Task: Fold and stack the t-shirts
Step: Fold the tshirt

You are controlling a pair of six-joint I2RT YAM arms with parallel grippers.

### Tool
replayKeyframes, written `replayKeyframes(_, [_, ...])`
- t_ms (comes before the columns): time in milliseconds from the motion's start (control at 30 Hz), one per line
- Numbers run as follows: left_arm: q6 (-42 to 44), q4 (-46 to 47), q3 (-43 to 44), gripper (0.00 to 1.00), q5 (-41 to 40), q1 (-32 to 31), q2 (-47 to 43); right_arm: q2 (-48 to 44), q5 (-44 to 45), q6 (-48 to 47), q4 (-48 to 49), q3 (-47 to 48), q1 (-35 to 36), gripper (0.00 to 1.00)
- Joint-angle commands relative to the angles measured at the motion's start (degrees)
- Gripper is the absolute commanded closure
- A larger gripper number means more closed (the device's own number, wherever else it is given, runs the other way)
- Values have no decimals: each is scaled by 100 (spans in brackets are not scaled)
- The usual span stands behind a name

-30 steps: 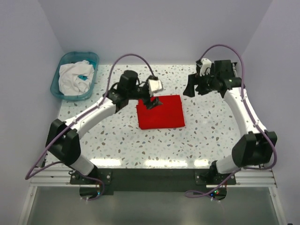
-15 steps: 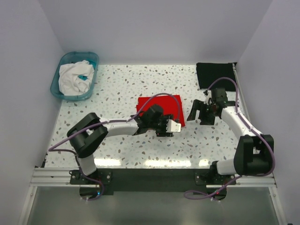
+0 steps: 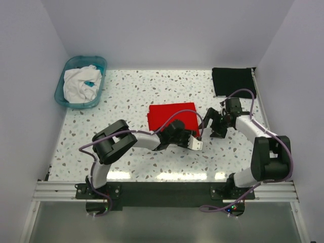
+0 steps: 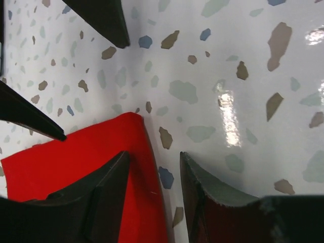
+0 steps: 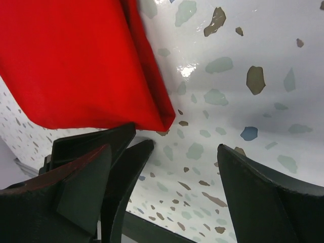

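Reaching low toward mid-tabletop (image 3: 131, 96) from both sides: left gripper (image 4: 153, 157) with jaws half parted, right gripper (image 5: 177, 147) with jaws spread wide, tips close together, elbows bent.

Table (image 3: 126, 96) middle: we find one folded shirt (image 3: 169, 114)
Far right corner: the other shirt (image 3: 233, 81)
Far left corner: basin (image 3: 76, 105) holding cloth (image 3: 81, 83)

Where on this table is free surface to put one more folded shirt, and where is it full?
Free: the far strip of speckled table between the teal plastic basin and the black folded t-shirt. Crowded: the right edge of the red folded t-shirt, where the left pincer and right pincer sit close.
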Motion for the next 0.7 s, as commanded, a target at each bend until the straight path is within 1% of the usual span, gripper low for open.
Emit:
replayKeyframes(0, [191,476,245,52,-247,15,335,150,-281,346,417,-46,-13,12])
replayKeyframes(133, [227,529,430,61,-396,24,573,291,-272,346,452,-10,-22,12])
replayKeyframes(167, [235,521,543,68,-449,15,626,318,-290,364,470,-2,-22,12])
replayKeyframes(233, [148,555,649,77,-554,50,740,414,-316,399,539,-2,-22,12])
replayKeyframes(267, [61,599,693,91,-537,103,741,467,-325,416,566,-2,-22,12])
replayKeyframes(333, [-19,696,685,100,-345,147,653,546,-395,486,715,-10,-22,13])
replayKeyframes(400, [-185,731,606,100,-90,243,434,678,-509,592,864,-28,-22,13])
replayKeyframes(433, [-239,740,554,100,216,278,346,730,-553,731,1048,-45,-22,13])
replayKeyframes(533, [-450,767,413,100,622,419,56,950,-755,995,1504,-72,-22,14])
replayKeyframes(667, [-643,670,369,100,939,516,-138,1231,-940,1488,2016,-107,-4,14])
